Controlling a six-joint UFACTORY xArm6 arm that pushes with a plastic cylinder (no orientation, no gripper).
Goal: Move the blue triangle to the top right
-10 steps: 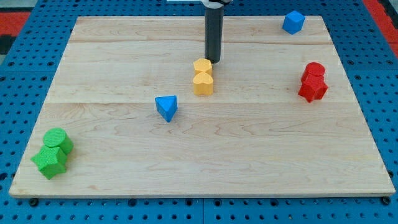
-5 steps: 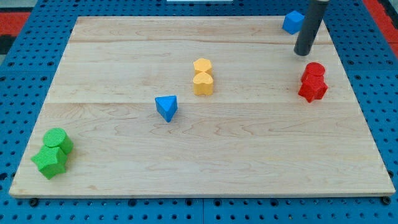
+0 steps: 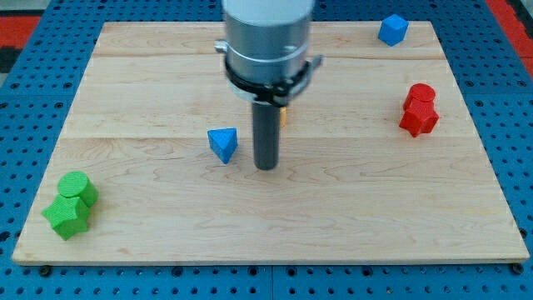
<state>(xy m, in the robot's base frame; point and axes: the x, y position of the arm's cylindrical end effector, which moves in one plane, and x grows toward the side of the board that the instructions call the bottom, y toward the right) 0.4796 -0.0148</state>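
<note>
The blue triangle (image 3: pixel 223 143) lies left of the board's middle. My tip (image 3: pixel 266 167) rests on the wooden board (image 3: pixel 333 208) just to the triangle's right and slightly lower, a small gap apart. The arm's grey body (image 3: pixel 266 42) hangs over the board's upper middle and hides most of the yellow blocks; only a sliver of yellow (image 3: pixel 283 117) shows beside the rod. A blue block (image 3: pixel 392 29) sits at the top right corner.
Two red blocks (image 3: pixel 418 110) sit together at the right side. Two green blocks (image 3: pixel 70 204) sit together at the bottom left corner. Blue pegboard surrounds the board.
My tip went from beside the yellow blocks to the top right near the blue block, then came back down to the right of the blue triangle. No block has moved.
</note>
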